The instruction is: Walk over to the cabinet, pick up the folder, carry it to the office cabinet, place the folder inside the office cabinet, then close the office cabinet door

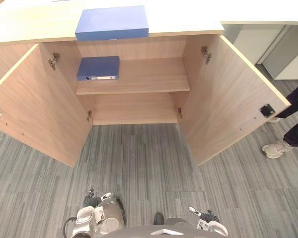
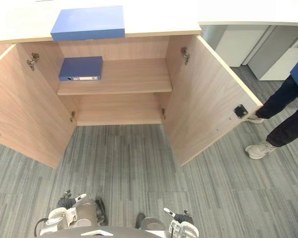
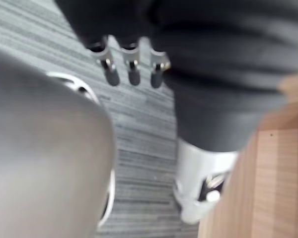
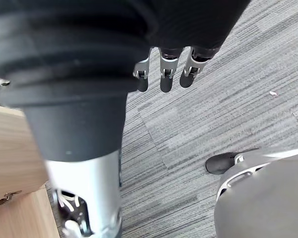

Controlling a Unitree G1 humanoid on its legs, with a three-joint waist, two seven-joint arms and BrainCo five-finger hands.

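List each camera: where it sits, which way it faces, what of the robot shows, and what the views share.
Left eye view: on the head, facing down and forward at the open light-wood cabinet holding a dark blue folder; left hand and right hand at the bottom edge.
Right eye view: beside it; shares that whole scene.
Left wrist view: on the left wrist, looking past open fingers at grey striped carpet and a cabinet door.
Right wrist view: right wrist, likewise; shares carpet.

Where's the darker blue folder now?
In the left eye view, the darker blue folder lies flat on the left end of the cabinet's upper shelf, below the lighter blue folder on top.
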